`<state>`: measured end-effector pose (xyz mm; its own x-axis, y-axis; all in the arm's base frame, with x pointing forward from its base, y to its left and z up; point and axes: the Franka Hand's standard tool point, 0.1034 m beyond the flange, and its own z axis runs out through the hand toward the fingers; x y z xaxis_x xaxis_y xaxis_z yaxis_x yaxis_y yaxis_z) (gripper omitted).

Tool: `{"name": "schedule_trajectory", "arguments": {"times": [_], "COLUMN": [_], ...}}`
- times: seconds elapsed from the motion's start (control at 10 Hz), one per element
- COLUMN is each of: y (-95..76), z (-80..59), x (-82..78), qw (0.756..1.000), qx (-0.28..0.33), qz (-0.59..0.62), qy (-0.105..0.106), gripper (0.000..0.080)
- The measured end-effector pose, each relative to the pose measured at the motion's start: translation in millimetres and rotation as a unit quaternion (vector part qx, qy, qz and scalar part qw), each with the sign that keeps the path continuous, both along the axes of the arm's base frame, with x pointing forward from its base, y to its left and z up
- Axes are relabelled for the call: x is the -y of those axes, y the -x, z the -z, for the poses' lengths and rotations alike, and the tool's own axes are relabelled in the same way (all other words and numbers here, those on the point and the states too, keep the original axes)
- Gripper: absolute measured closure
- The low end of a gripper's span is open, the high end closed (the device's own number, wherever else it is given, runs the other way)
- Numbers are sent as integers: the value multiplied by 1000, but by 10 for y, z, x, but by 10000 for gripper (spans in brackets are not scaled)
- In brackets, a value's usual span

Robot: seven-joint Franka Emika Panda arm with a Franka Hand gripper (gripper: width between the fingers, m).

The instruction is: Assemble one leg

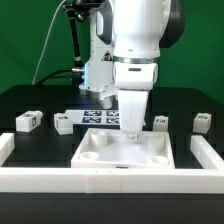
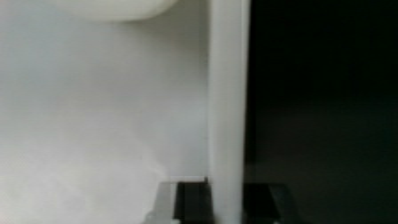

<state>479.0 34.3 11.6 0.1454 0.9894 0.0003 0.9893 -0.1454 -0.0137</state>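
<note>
The large flat white square piece (image 1: 125,150) lies on the black table against the front wall. My gripper (image 1: 133,124) reaches straight down onto its far edge. In the wrist view my gripper (image 2: 228,192) straddles that piece's upright rim (image 2: 228,100), with a dark finger (image 2: 192,202) pressed against each side and no gap showing. A round socket (image 2: 125,8) shows on the piece's face. Several legs, small white blocks with marker tags, lie apart on the table: two at the exterior view's left (image 1: 27,121) (image 1: 65,123), two at its right (image 1: 160,122) (image 1: 203,121).
The marker board (image 1: 98,118) lies behind the square piece. White walls (image 1: 208,158) run along the front and both sides of the work area. The arm's base (image 1: 95,75) stands at the back.
</note>
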Motion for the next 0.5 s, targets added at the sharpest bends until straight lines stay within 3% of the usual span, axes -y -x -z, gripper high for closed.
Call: {"name": "schedule_trajectory", "arguments": {"times": [0.5], "y": [-41], "z": [2], "x": [-26], "qw": [999], "qx": [3], "qz": [-52], "qy": [-1], "gripper": [742]}}
